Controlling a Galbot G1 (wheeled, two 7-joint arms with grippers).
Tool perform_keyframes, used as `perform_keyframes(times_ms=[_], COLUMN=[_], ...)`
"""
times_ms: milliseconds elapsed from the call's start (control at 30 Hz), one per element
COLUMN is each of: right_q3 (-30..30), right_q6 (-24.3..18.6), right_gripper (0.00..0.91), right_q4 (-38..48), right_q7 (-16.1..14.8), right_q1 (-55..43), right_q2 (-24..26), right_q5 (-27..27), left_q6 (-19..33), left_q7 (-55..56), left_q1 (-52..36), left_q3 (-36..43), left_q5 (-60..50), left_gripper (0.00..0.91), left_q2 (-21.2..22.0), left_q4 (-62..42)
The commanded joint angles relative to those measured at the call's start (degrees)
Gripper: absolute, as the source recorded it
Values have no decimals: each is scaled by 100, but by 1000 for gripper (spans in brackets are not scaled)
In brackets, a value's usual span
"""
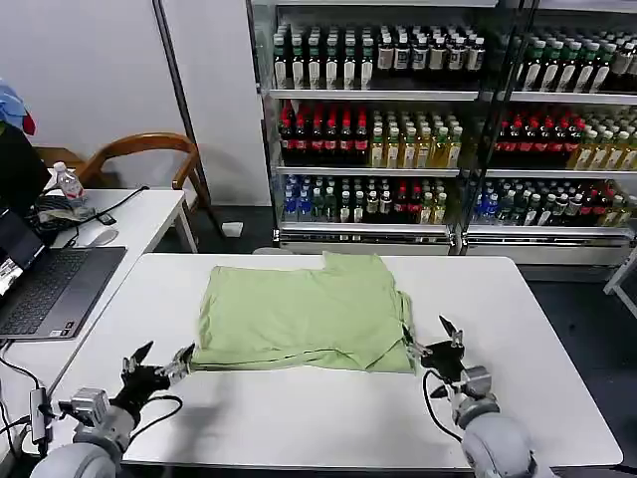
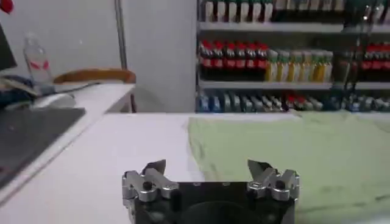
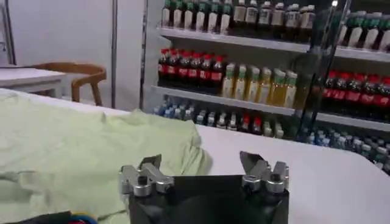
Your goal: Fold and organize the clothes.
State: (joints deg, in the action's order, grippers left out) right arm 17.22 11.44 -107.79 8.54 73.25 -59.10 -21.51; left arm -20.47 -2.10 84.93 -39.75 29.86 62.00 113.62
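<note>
Clothes lay folded mid-table.
We saw our left gripper and right gripper spread open, empty, flanking the near edge corners.

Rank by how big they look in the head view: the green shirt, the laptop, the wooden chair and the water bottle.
1. green shirt
2. laptop, cut off by the picture's edge
3. wooden chair, farther away, partly hidden
4. water bottle
</note>
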Motion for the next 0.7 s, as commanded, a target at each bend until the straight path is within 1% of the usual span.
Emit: perform_keyframes(times_ms=[33,133,300,433,600,700], right_q3=[222,122,11,-42,-130,-187], right_q6=[-9,-17,7,17,45,32], right_gripper=[907,907,907,907,907,907], right_q4=[-562,-508,-523,-444,-340,-304], right_q7=[-12,-53,-81,-103,-93,-80], right_q1=[840,847,776,672,522,474], right_q2=[81,9,-117,-216,-297,-340], right_q5=[38,122,144,181,177,156], left_q6=[-375,-375,-485,-450,-412,-269], left_q7=[-28,116,-130,-227,-168,-176], left_q1=[260,105,39,14,-221,-450], left_q3=[155,186,171,202,275,321], left_q5=[-43,56,88,74,130,669], left_gripper=[907,907,907,907,907,907], left_q2=[-11,-58,-225,-232,-276,-269], left_q4=[-250,-442,-479,-545,-718,-847])
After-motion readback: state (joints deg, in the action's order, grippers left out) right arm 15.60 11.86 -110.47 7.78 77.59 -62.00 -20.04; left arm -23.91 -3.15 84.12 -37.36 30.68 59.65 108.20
